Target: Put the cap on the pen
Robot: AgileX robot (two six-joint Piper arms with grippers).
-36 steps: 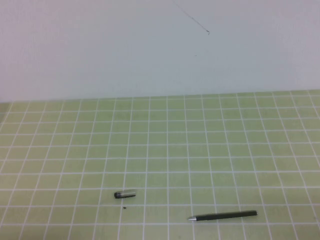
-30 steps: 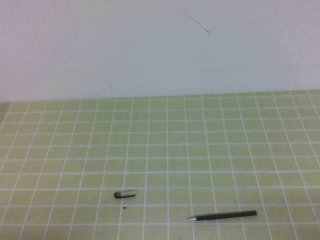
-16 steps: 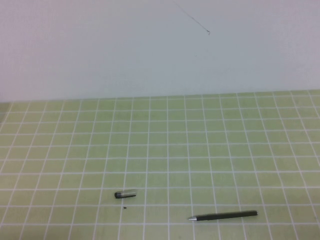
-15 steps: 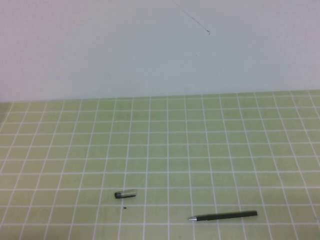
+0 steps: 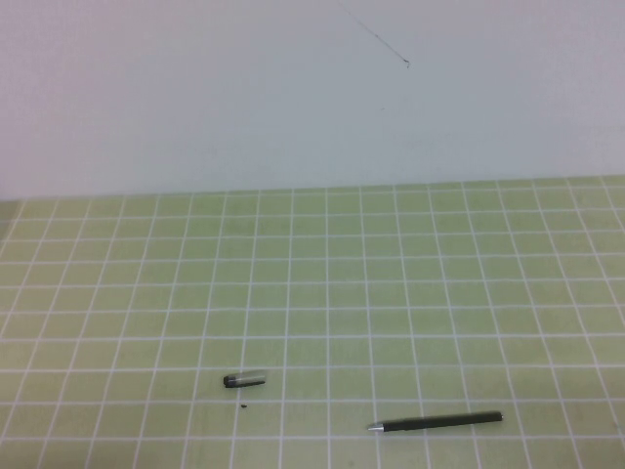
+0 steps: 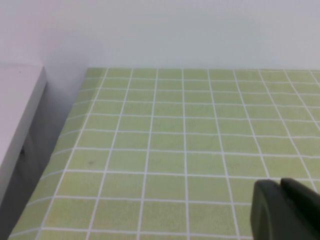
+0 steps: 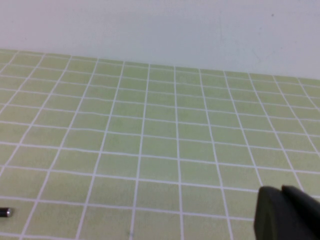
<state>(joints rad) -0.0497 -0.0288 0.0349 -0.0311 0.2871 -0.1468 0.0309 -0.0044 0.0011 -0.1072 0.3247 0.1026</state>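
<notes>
The pen (image 5: pixel 437 422) is a thin black stick with a silver tip pointing left. It lies flat on the green grid mat near the front, right of centre. The short black-and-clear cap (image 5: pixel 244 380) lies apart from it to the left, a little further back. Neither arm shows in the high view. My left gripper (image 6: pixel 279 184) is shut and empty above bare mat in the left wrist view. My right gripper (image 7: pixel 280 190) is shut and empty above bare mat in the right wrist view. A small dark end of something (image 7: pixel 5 212) shows at that view's edge; I cannot tell what it is.
A tiny black speck (image 5: pixel 243 406) lies just in front of the cap. A white wall (image 5: pixel 312 98) stands behind the mat. In the left wrist view the mat ends at an edge beside a pale grey ledge (image 6: pixel 17 115).
</notes>
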